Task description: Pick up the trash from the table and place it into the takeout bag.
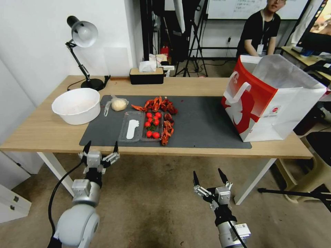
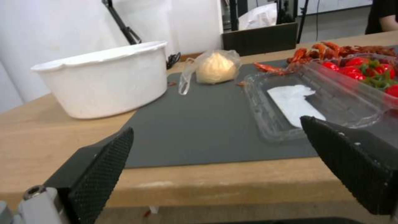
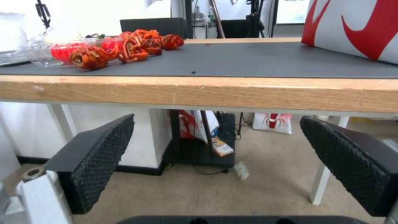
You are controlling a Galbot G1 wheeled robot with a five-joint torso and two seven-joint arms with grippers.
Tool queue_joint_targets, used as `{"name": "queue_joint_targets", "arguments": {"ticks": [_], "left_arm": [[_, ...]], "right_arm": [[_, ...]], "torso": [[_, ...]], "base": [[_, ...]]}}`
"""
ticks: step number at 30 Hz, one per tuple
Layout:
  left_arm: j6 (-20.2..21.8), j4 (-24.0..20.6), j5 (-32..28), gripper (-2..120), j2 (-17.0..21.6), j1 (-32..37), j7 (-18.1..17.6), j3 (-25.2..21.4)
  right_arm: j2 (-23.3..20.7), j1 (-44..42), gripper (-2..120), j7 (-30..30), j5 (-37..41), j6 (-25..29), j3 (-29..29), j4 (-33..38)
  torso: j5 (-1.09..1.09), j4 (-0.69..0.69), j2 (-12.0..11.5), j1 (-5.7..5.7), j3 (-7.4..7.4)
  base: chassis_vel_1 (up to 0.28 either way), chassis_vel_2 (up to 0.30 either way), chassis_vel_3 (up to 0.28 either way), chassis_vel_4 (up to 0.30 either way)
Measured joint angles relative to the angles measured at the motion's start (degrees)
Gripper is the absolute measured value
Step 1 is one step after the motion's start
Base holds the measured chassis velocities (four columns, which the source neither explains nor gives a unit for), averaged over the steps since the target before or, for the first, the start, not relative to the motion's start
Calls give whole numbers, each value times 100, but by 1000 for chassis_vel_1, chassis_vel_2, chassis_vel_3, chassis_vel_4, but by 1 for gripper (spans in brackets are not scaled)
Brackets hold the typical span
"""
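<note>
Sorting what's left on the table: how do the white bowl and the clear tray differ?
The white bowl is opaque, round and deep; the clear tray is see-through, rectangular and shallow. The bowl sits on bare wood, the tray on the grey mat. Both stand upright, untouched.

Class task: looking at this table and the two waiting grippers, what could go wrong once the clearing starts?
1. The loose crayfish shells lie scattered on the mat; a pinch may scatter them further.
2. The open clear tray holds tomatoes that could roll out if tilted.
3. The takeout bag stands far from the left gripper.

takeout bag (image 3: 352, 28) fully in view, bowl (image 1: 76, 105) contents unclear
</note>
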Motion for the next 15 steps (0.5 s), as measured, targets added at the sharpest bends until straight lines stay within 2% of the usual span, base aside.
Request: {"name": "queue_joint_targets", "arguments": {"ticks": [7, 15], "left_arm": [[-126, 200, 66, 100, -129, 96, 59, -78], [-94, 202, -6, 100, -117, 38, 88, -95]], "right_arm": [[-37, 32, 100, -13, 9, 44, 33, -23], [-53, 79, 100, -11, 16, 49, 29, -93]], "torso": [[0, 0, -1, 0, 0], [0, 1, -1, 1, 1]], "base": [[0, 0, 0, 0], [0, 0, 0, 0]]}}
